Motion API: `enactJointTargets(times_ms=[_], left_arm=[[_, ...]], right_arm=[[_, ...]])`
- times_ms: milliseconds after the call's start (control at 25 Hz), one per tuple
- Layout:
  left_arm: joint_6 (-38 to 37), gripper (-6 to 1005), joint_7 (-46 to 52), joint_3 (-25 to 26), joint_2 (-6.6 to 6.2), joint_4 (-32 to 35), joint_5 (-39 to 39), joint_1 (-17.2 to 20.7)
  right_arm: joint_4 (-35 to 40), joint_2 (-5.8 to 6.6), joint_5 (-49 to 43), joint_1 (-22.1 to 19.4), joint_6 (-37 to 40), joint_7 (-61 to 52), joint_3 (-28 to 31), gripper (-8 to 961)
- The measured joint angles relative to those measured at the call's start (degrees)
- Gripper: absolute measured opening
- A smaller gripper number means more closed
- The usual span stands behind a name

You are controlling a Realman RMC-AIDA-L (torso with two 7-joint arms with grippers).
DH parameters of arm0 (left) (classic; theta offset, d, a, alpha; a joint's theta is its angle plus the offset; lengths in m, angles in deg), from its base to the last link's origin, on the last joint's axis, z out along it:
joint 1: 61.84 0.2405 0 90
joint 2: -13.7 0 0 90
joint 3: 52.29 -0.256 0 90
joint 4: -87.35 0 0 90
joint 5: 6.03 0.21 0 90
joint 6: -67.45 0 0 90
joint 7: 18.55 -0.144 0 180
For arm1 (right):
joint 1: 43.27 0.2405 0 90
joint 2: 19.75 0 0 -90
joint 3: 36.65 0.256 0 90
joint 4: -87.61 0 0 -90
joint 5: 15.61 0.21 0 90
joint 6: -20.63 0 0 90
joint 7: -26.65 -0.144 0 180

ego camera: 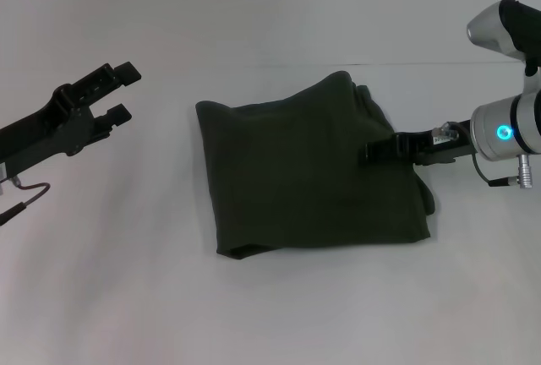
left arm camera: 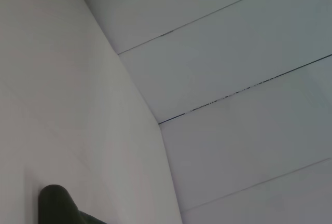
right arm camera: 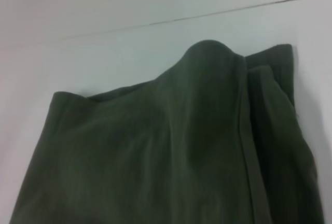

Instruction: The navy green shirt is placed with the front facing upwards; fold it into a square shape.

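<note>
shirt [ego camera: 304, 175], one, folded; right pincer [ego camera: 372, 152] state unclear; left pincer [ego camera: 127, 93] apart.

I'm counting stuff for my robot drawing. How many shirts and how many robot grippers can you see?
Shirts: 1, the navy green shirt, folded on the white table.
Grippers: 2, the left gripper and the right gripper.
Total: 3

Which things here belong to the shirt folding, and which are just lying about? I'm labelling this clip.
Part of the job:
- navy green shirt, folded into a rough square
- right tool, at the shirt's right edge
- left tool, open, off to the shirt's left

Just there:
- white table; nothing else lies about
</note>
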Motion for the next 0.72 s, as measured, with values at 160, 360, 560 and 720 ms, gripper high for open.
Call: enactJointTargets(times_ms=[160, 360, 560, 720], left_arm=[[-0.01, 931, -0.07, 0.04, 0.0, -0.19, 0.0, -0.07], [-0.02, 931, -0.33, 0.53, 0.0, -0.65, 0.0, -0.07], [-0.02, 931, -0.48, 0.59, 0.0, -0.66, 0.0, -0.05], [-0.02, 931, -0.49, 0.57, 0.0, -0.66, 0.0, -0.04]], right_arm=[[0.17, -0.13, 0.32, -0.02, -0.03, 0.01, 0.35, 862], [0.09, -0.34, 0.37, 0.15, -0.06, 0.09, 0.25, 760], [-0.09, -0.32, 0.24, 0.18, -0.06, -0.59, 0.37, 658], [0.1, -0.26, 0.25, -0.17, -0.07, -0.95, 0.39, 515]])
